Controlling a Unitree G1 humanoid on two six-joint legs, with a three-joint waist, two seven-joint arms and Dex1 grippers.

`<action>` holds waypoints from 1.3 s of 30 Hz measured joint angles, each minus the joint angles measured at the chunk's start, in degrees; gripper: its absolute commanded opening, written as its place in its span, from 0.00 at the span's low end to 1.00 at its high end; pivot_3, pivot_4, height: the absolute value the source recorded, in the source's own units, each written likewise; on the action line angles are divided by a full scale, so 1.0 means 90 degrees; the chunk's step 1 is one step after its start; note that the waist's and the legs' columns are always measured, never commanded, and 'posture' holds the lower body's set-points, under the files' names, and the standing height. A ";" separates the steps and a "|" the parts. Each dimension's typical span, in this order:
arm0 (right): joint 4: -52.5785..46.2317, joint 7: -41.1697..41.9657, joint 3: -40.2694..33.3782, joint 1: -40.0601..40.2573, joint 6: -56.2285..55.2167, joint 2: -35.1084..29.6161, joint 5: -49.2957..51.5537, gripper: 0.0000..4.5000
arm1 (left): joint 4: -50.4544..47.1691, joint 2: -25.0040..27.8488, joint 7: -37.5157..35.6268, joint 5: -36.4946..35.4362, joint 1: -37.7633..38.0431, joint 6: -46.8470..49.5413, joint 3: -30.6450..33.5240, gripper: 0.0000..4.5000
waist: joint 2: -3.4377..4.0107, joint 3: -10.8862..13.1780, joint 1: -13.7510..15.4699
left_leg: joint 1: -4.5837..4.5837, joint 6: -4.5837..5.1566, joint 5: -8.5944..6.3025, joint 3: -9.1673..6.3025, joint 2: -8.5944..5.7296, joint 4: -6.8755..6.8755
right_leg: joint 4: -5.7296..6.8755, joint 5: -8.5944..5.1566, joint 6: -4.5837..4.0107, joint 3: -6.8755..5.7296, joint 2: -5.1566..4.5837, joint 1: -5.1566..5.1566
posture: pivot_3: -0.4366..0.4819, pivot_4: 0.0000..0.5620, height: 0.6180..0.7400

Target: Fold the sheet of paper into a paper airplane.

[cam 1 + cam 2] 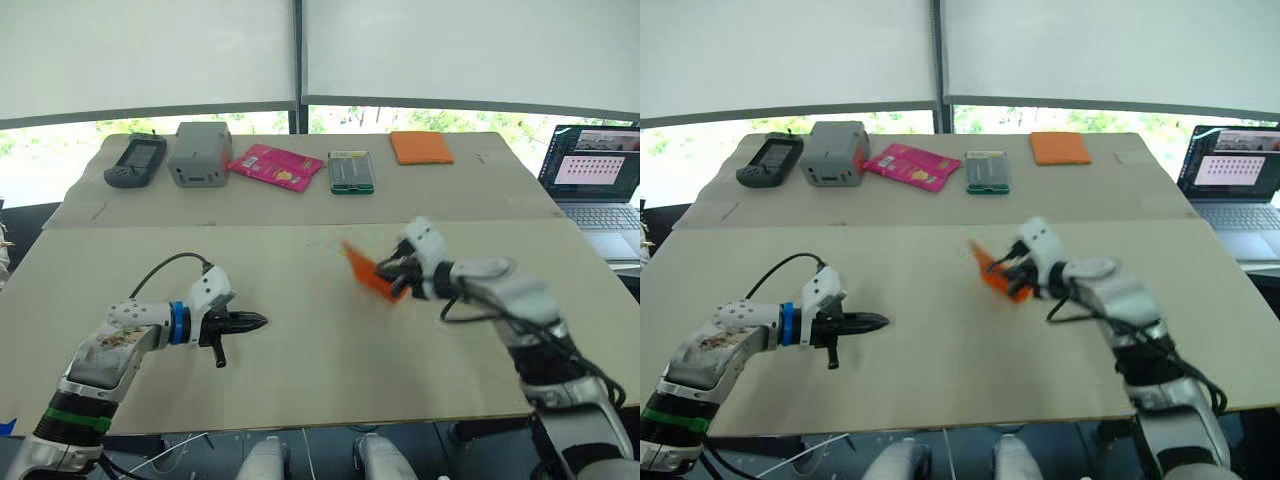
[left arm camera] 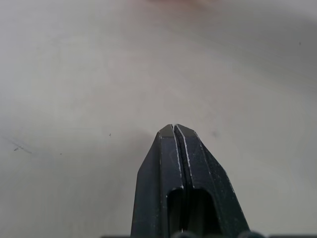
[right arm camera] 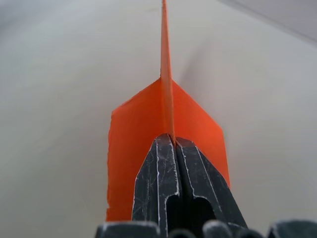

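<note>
- Right wrist view: right gripper (image 3: pixel 173 140) clamped on the bright-orange paper airplane (image 3: pixel 166 148), a narrow wedge of layered flaps; central fin pinched between the black fingers, two wings spreading to either side just beyond the tips.
- Held clear of the pale tabletop (image 1: pixel 300 330), nose pointing away from the claw, toward the left arm.
- Left gripper (image 1: pixel 250 321) well apart from the plane, across bare table; fingers pressed together on nothing, tips low over the surface.
- Far beyond both claws, along the table's back edge: smooth orange rectangle (image 1: pixel 421 147), pink printed packet (image 1: pixel 274 166), grey box (image 1: pixel 200 153).
- Judged risks: thin fin sliding out of a tip-only pinch; wings springing open if creases are soft; crumpling if squeezed harder or pressed nose-first into the table.
</note>
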 measured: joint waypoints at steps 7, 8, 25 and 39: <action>0.4990 -0.1146 -0.0815 -0.2205 -0.2476 -0.0218 -0.0750 0.01 | 0.0093 -0.0198 0.0123 0.0028 -0.0102 -0.0046 -0.0094 0.00 | 0.0000 0.0000 -0.0119 | -0.0004 0.0000 -0.0001 0.0002 -0.0004 -0.0014 | -0.0003 0.0003 -0.0005 0.0003 0.0006 -0.0004 | 0.48 0.27 1.00; 0.5529 -0.1257 -0.0849 -0.2387 -0.2787 -0.0228 -0.0846 0.01 | 0.0090 -0.0211 0.0128 0.0028 -0.0099 -0.0069 -0.0092 0.00 | 0.0000 0.0000 -0.0140 | -0.0007 0.0000 -0.0001 0.0000 -0.0003 -0.0023 | -0.0006 0.0002 -0.0005 0.0004 0.0004 -0.0006 | 0.48 0.27 1.00; 0.7865 -0.1249 -0.1299 -0.2668 -0.3952 -0.0263 -0.1395 0.54 | 0.0043 -0.0364 0.0521 0.0018 0.0107 -0.0129 0.0059 0.00 | 0.0002 0.0001 -0.0211 | 0.0007 0.0002 -0.0002 -0.0002 -0.0003 -0.0020 | 0.0006 0.0006 -0.0001 0.0014 0.0001 0.0003 | 0.48 0.27 1.00; 0.2315 0.2465 -0.0801 -0.0777 -0.3390 -0.0949 -0.0565 0.99 | 0.0222 -0.0793 0.0658 -0.0408 -0.0311 -0.0520 0.0683 0.00 | 0.0027 0.0016 -0.0164 | -0.0007 0.0000 -0.0003 -0.0026 0.0003 -0.0018 | 0.0006 0.0004 0.0004 -0.0002 0.0001 0.0000 | 0.48 0.27 1.00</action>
